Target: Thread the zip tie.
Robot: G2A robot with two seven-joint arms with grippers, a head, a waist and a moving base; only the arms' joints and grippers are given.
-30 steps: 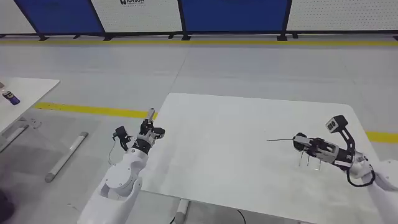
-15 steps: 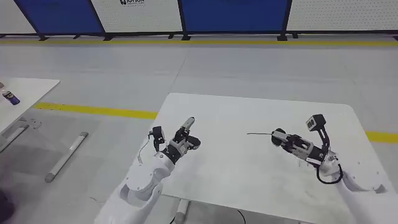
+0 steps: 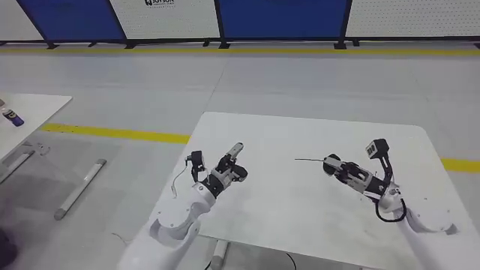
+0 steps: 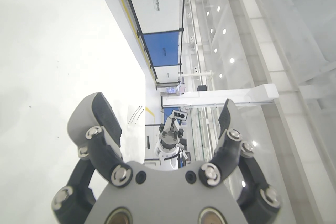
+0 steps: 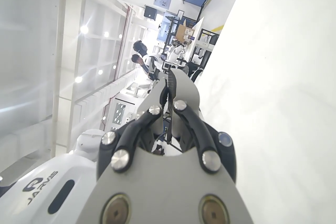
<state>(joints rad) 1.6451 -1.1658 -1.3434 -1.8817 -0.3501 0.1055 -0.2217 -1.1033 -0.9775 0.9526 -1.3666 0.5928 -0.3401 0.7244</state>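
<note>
right jaws — grip zip tie over table | left jaws — well apart

Table: white top, smooth, matt, faint sheen.
Left gripper: finger shells pale grey, smooth satin, probably plastic. Pads black, finely ribbed, rubber-like. Links black, matt. Pivot pins bright polished metal.
Right gripper: same grey satin shells, black matt links, shiny metal pins.
Zip tie: thin black plastic strap, toothed face, dull finish.
</note>
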